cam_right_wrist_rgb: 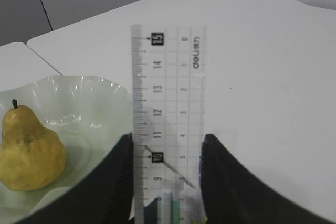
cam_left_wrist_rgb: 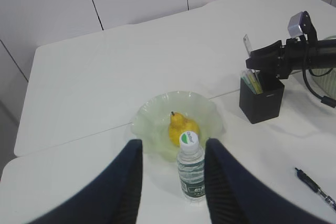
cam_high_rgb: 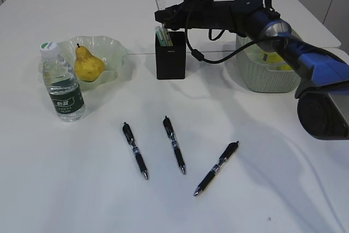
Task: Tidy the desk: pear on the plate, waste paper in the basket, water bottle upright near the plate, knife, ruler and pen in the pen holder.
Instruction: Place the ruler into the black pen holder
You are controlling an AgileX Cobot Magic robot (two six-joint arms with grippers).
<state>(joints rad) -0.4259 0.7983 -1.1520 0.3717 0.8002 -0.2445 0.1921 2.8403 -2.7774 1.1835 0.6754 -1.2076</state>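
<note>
fingers [cam_right_wrist_rgb: 118, 182] flanking upright ruler [cam_right_wrist_rgb: 167, 108]

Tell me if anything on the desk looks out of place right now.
Three pens lie loose on the desk in front of the pen holder rather than in it. The ruler stands upright between the right gripper's fingers above the holder. Nothing looks spilled or damaged.

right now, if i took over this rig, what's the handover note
Left gripper: open, empty, held high, well back from the bottle.
Right gripper: holds the ruler upright over the pen holder.
Done: pear on plate; bottle upright beside the plate; yellow scrap in basket.
Left: release the ruler into the holder, then the three pens lying on the desk.
</note>
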